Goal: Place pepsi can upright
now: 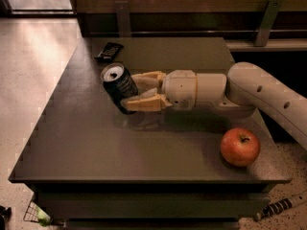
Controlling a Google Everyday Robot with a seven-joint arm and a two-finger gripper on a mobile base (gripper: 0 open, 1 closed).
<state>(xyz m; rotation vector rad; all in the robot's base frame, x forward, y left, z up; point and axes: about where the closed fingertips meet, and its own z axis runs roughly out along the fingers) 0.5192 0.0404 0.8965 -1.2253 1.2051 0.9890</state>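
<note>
The pepsi can (119,87) is dark blue with a silver top and pull tab. It is nearly upright, tilted a little to the left, at the table's middle left. My gripper (132,90) reaches in from the right, low over the table, with its tan fingers (144,102) closed on the can's sides. The can's base looks close to or touching the tabletop; I cannot tell which.
A red apple (240,146) sits at the front right of the dark table (86,147). A flat black remote-like object (109,51) lies at the back left. A wall rail with two metal brackets runs behind the table. Pale floor lies to the left.
</note>
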